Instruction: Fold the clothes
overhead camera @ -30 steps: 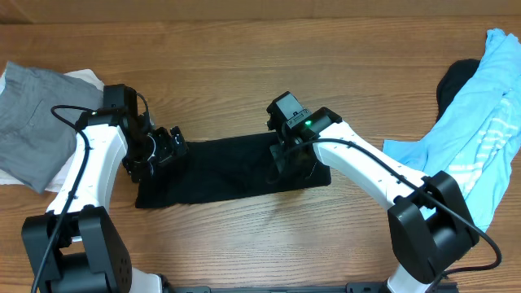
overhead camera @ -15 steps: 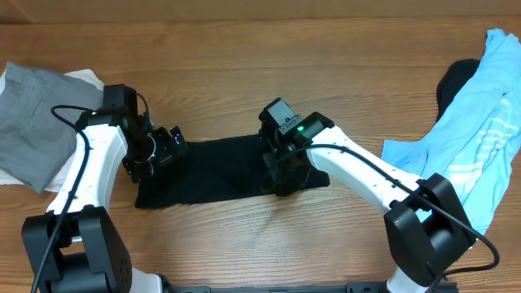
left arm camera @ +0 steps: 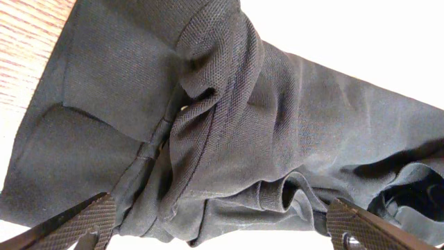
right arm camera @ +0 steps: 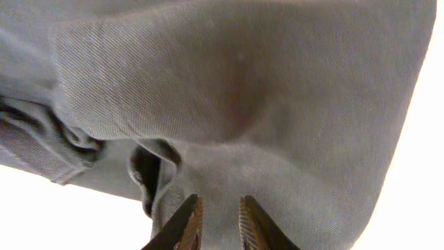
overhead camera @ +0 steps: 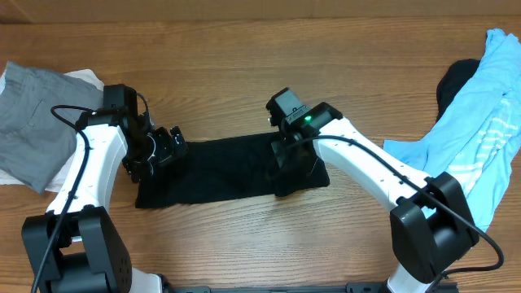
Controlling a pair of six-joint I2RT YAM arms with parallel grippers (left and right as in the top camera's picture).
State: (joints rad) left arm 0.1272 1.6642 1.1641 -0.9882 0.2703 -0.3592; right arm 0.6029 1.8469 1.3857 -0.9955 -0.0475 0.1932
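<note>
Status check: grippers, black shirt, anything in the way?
Left gripper open over bunched black shirt. Right gripper nearly shut at its right end, pinch unclear. Shirt part-folded, mid-table. Blue shirt, grey cloth off to sides, not in the way.

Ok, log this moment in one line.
stage: folding | black shirt: bunched strip | left gripper: open, at left end | right gripper: nearly shut, at right end

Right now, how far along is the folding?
One done, it seems: grey garment lies folded at left. Under way: black garment, folded to a strip, jaws at both ends. Left: the light blue shirt lies crumpled at right.
</note>
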